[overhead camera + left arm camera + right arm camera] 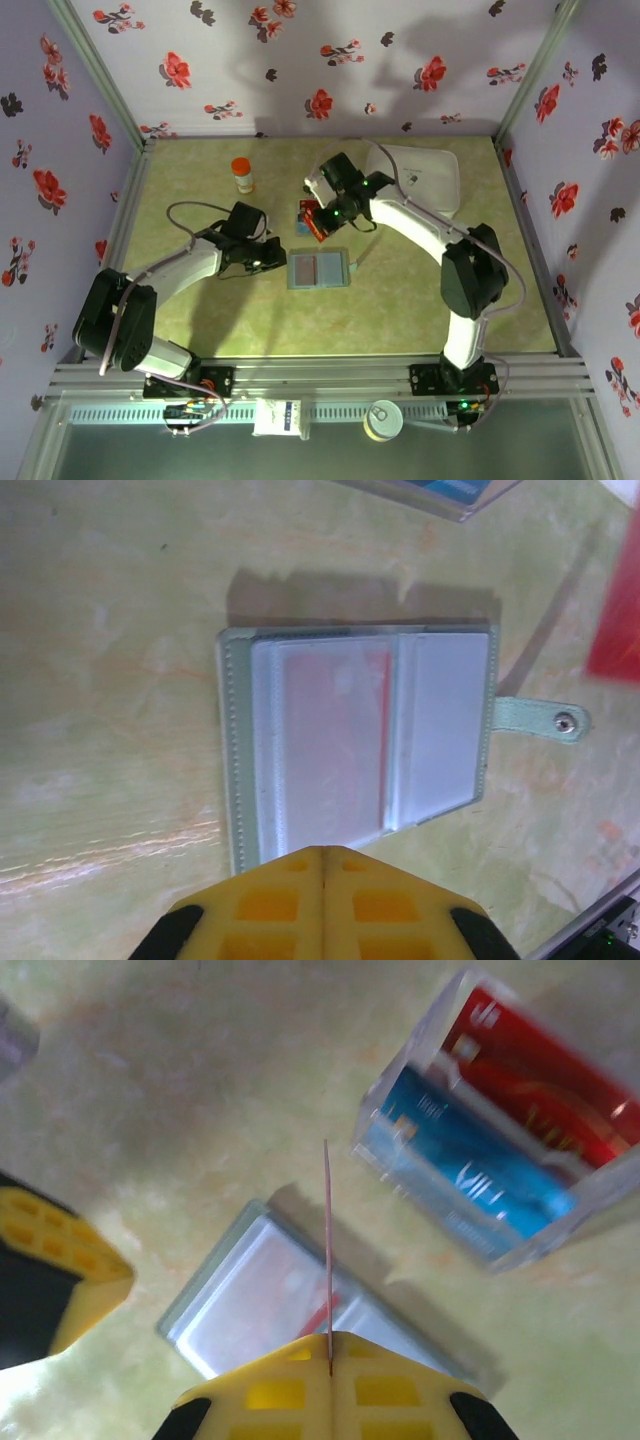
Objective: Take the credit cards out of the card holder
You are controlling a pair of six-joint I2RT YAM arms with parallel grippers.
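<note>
Right gripper (330, 1360) is up over the surface (200, 330), fingers pressed together on a thin reddish card, the pinched card (326, 1250), which the wrist camera sees edge-on as a bare line. Right beside it sits the clear tray (440, 1220), with a blue card (470, 1165) and a red one (540, 1070) lying inside. That makes two credit cards in the tray and a third in the air.

The relation that matters is this: the tray lies just to the far-left of that gripper, with the card holder (319, 270) just on its near side. By my read the next move is a short carry over the tray wall and a release.

The holder lies open and flat, long axis running left to right, strap (545, 720) pointing right. One pocketed card (335, 740), reddish behind the clear sleeve, sits in its left panel, so the job isn't finished.

Left gripper (322, 880) is pressed together with nothing visible between the fingers, tips at the holder's left edge. It's the nearer arm and looks placed to steady the holder.
</note>
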